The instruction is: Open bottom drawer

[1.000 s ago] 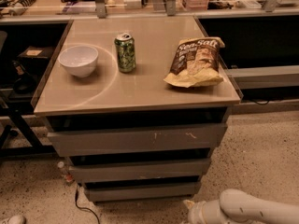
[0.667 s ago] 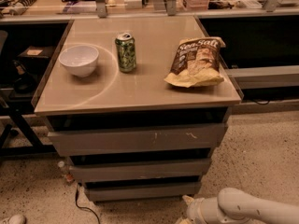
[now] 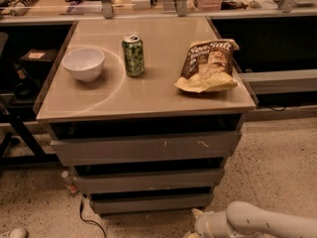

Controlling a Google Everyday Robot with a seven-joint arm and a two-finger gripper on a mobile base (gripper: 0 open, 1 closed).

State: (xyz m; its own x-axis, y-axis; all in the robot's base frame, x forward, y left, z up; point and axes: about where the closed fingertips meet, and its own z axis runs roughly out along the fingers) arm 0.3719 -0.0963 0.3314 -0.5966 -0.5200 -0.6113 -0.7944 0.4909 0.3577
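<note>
Bottom drawer (image 3: pixel 151 203) sits at the foot of the cabinet, down at 6 o'clock, not pulled out yet. The gripper (image 3: pixel 194 224) hangs low at about 5 o'clock, just off the drawer's right end, and it looks open, though I can't tell how wide it's set. That front has no handle, so I'd worry it slips off or hooks the middle drawer (image 3: pixel 148 180) instead.

The end effector (image 3: pixel 194 227) sits low by the floor, just below the right end of the bottom drawer (image 3: pixel 151 203) (the narrowest of three grey fronts). Up on the desk (image 3: pixel 158 93) are a white bowl (image 3: pixel 84 63), a green can (image 3: pixel 133 55) and a chip bag (image 3: pixel 208 66).
</note>
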